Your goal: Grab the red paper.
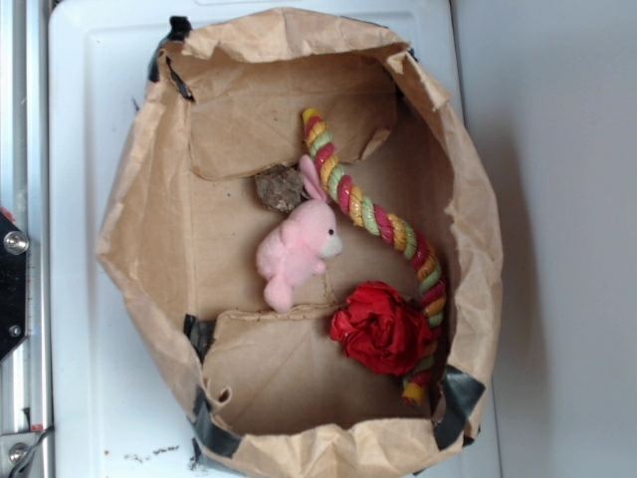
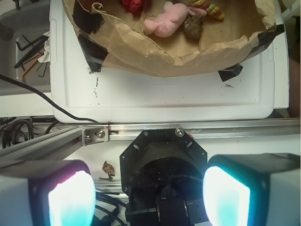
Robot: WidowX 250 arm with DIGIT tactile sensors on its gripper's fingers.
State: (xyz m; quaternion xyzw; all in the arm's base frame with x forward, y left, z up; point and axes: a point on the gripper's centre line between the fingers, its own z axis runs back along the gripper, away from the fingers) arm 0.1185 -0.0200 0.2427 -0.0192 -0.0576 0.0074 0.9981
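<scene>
We are looking down past the gripper (image 2: 149, 197), whose two glowing fingers (image 2: 70, 200) are standing wide apart at the bottom of the view, with nothing between them. Far above, the brown paper bag (image 2: 178, 59) is sitting on a white tray (image 2: 164, 96). Inside it, the red paper (image 2: 132, 4) is peeking in at the top edge (mostly cut off), just beside the pink plush (image 2: 165, 22). An aluminium rail (image 2: 225, 128) is crossing below the tray.

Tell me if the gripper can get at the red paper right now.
Probably yes. The red paper lies uncovered in the open bag, beside the rope toy; the open gripper sits outside the bag.
</scene>
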